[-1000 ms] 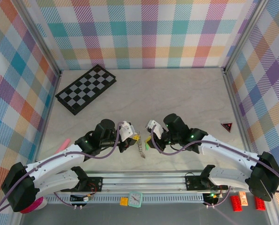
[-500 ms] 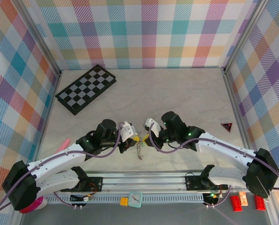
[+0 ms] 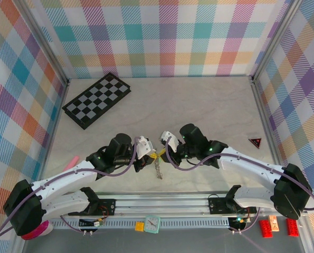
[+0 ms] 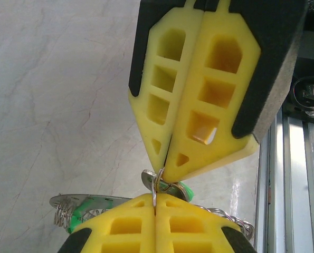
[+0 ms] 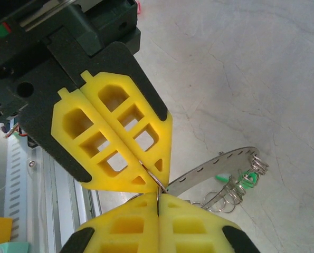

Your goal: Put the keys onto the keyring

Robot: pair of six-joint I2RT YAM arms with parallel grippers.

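L gripper [image 4: 155, 200] pinching shut on thin wire of keyring [image 5: 215, 164] | R gripper [image 5: 158, 198] clamping shut on same wire, tips meeting nose-to-nose | keyring dangling betw. both over table [image 3: 199, 105], nr front edge | green-tagged keys [image 5: 245, 176] sitting agst ring's coiled rim

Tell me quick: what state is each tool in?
Left tool: closed, pinching the thin wire loop.
Right tool: closed, pinching the same loop.

Checkerboard [image 3: 96, 99] far left, red triangle [image 3: 255, 142] right
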